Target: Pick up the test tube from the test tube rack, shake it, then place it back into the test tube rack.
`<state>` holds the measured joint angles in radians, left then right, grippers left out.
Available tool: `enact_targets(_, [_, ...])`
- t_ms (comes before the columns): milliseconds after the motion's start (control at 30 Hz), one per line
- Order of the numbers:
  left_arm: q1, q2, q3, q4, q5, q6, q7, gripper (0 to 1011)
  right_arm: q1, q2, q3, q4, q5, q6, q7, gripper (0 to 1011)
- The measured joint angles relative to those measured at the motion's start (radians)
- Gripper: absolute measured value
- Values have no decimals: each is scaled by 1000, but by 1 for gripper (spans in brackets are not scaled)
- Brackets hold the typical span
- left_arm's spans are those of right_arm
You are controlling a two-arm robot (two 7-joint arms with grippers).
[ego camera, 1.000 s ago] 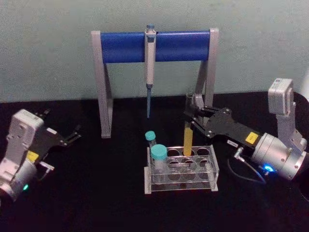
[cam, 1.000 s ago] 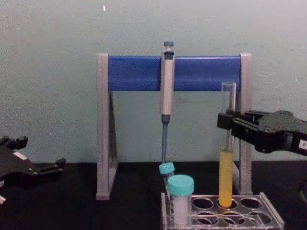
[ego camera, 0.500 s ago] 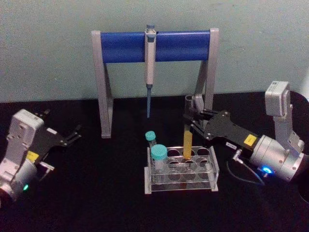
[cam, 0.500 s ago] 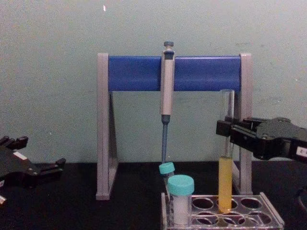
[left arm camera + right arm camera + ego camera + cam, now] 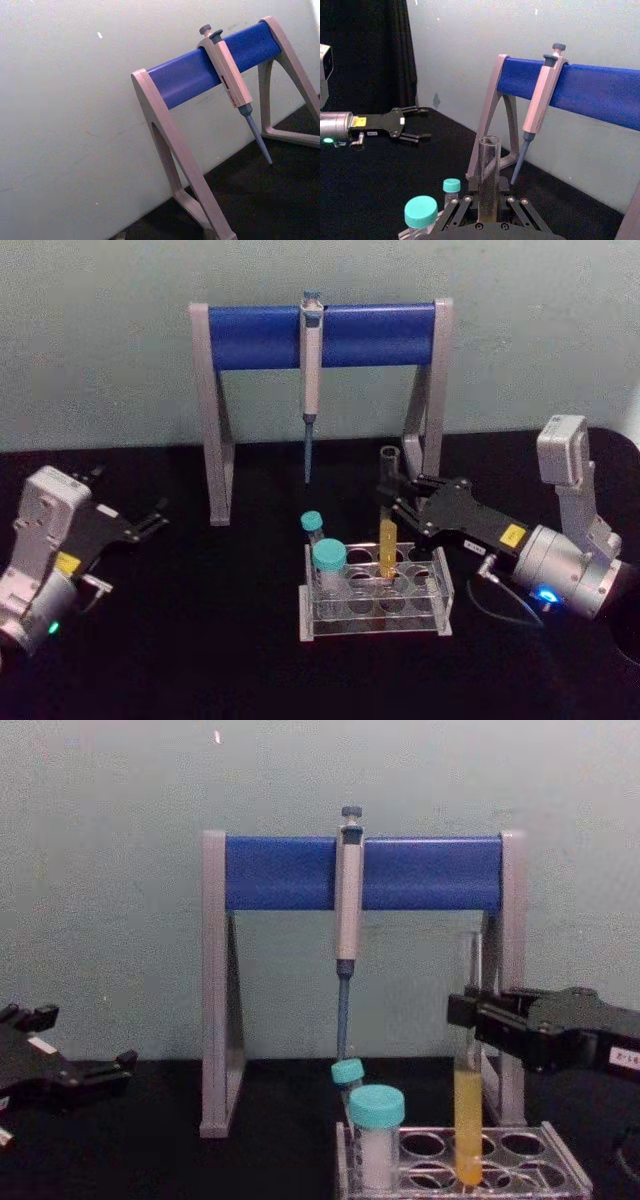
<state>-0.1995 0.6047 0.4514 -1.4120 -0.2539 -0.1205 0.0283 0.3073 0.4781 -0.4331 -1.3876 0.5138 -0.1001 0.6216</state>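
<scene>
— On the black bench [image 5: 200,650], right in the middle, what stands there?

— The clear test tube rack [image 5: 443,590], in front of the grey-and-blue pipette stand [image 5: 260,337]. A pipette [image 5: 311,360] hangs from the stand's blue bar, tip down.

— And where is the test tube?

— The test tube [image 5: 388,535] stands about upright, with its lower end down in a hole of the rack's far row. From the chest view its yellow-orange liquid [image 5: 468,1120] reaches below the rack's top plate [image 5: 560,1160]. Whether the glass touches the rack's floor, I cannot tell.

— Is anything holding it?

— Yes. The right pincer [image 5: 392,495] comes in from the right side and is clamped on the clear upper part, above the liquid. The open rim of the tube stands above the fingers. In the right wrist view the glass [image 5: 489,170] rises straight up between them.

— What else is in the rack?

— Two teal-capped white tubes at its left end. The wider one [image 5: 328,562] is nearer the robot, and the slimmer one [image 5: 312,525] is just behind it. Both stand apart from the test tube.

— And the other arm?

— The left pincer [image 5: 130,492] sits far off at the bench's left side, fingers spread and holding nothing, well apart from the rack.
</scene>
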Motion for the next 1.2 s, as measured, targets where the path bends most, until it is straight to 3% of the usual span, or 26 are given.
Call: enact_targets(1200, [0,0,0,0,0,0,0,1001,8,-5,-15,40,-1,22,9,229])
